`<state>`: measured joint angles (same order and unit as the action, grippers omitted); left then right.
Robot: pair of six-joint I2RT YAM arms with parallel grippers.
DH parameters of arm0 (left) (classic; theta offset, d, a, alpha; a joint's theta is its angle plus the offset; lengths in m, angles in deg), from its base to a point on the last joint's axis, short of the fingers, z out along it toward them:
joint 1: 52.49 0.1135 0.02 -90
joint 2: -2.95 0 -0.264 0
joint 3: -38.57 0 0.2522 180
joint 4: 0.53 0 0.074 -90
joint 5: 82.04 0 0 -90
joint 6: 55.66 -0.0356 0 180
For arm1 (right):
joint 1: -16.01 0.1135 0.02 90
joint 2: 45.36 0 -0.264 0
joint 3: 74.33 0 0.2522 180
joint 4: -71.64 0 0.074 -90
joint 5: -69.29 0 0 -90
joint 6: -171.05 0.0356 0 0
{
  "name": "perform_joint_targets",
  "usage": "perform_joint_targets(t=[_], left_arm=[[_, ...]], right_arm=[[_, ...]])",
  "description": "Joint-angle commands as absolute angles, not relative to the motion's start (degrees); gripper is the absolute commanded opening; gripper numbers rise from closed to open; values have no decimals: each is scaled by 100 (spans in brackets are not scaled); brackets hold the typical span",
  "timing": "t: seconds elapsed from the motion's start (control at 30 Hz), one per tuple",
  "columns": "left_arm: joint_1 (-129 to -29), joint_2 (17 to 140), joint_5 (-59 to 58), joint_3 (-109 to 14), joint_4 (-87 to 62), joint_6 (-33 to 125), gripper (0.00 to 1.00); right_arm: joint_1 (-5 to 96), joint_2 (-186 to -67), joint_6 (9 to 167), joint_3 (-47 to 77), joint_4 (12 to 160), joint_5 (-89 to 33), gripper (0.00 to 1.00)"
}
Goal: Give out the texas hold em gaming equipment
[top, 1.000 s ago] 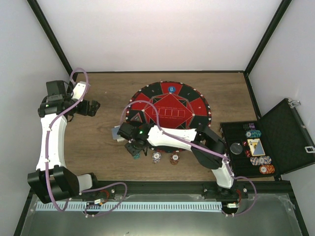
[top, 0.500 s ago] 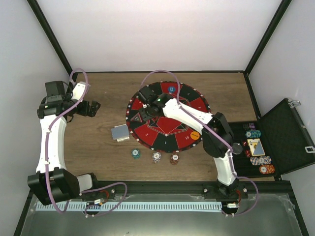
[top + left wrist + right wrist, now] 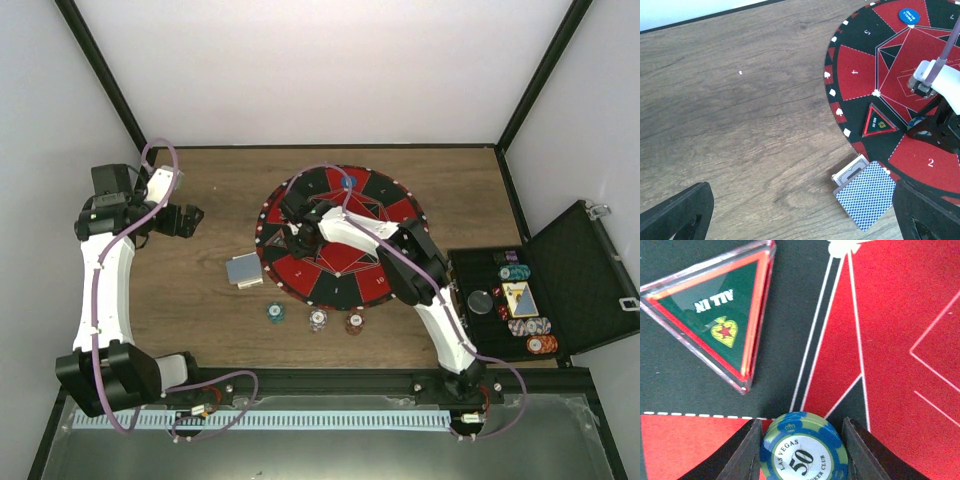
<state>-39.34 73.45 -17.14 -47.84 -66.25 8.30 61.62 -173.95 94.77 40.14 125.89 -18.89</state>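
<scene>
Bearing "50", blue chip (image 3: 803,452) (green-striped edge) sits clamped.

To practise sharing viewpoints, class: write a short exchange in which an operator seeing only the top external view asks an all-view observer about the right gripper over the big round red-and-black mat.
Operator: Is the right gripper holding anything? My view hides its fingers.
Observer: Yes. The right wrist view shows a blue round striped-edge poker chip marked 50 clamped between them.
Operator: What lies near it?
Observer: A clear triangular plastic marker reading ALL IN, lying on the big round red-and-black mat, apart from the chip.
</scene>
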Motion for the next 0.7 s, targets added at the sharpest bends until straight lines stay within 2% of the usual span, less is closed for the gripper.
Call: perform_joint_targets(t=[0.0, 0.23, 0.3, 0.57, 0.6, 0.67], left_arm=[[-3903, 7405, -1752, -4893, -6650, 764, 100], [-3903, 7410, -1753, -4920, -6632, 783, 100], [-3905, 7413, -1744, -4928, -6632, 789, 100], [-3904, 7409, -1735, -4904, -6658, 771, 100], [-3905, 7413, -1747, -4911, -6669, 779, 100], [-3902, 7422, -1786, -4911, -6703, 772, 100]], right_arm=[[6200, -17402, 9386, 4088, 12418, -2258, 15], [6215, -17476, 9379, 4115, 12394, -2355, 16], [6231, -17527, 9368, 4174, 12428, -2338, 21], [6270, -17238, 9315, 4258, 12659, -1790, 74], [6321, -17109, 9295, 4227, 12662, -1649, 79], [6505, -16855, 9281, 4187, 12718, -1352, 83]])
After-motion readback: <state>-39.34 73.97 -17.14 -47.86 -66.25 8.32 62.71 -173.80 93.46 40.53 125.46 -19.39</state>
